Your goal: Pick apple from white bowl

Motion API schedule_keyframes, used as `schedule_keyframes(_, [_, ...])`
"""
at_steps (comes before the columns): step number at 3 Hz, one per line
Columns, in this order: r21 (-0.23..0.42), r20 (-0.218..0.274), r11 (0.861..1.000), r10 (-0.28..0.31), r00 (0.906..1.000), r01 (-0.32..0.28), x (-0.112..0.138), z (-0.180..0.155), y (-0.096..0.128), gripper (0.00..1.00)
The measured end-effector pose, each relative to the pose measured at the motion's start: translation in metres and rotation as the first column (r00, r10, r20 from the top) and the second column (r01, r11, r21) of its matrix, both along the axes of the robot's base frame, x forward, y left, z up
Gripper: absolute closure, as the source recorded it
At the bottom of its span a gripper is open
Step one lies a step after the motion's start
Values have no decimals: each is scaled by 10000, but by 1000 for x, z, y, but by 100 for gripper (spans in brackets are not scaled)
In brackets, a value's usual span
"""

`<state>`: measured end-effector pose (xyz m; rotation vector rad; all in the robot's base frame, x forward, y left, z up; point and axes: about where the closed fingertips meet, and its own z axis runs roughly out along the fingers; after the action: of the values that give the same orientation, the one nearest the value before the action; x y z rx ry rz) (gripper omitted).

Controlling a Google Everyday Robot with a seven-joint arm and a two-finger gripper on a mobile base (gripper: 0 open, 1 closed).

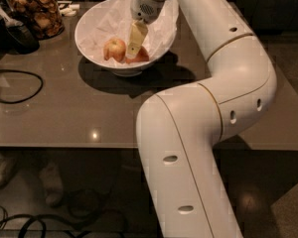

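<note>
The white bowl (85,42), lined with crumpled white paper, stands at the back of the brown table. In it lie a paler yellow apple with a red blush (114,48) and, to its right, the reddish-orange apple (143,56), partly hidden. My gripper (135,44) reaches down into the bowl from above, its yellowish tip between the two apples and right against the reddish-orange one. My white arm bends over the table's right side.
A glass jar of brown snacks (37,11) and a dark object (17,33) stand at the back left. A black cable (17,86) loops on the table's left. The table's front edge (64,145) runs below. Someone's feet (25,177) show under the table.
</note>
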<state>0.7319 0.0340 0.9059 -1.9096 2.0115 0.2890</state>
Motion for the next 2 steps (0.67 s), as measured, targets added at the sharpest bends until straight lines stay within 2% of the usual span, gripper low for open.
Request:
schedule_keyframes(1, [43, -129, 10000, 74, 9999, -73, 0, -6, 3, 28])
schedule_keyframes(2, [49, -469, 10000, 22, 9989, -20, -2, -17, 0, 29])
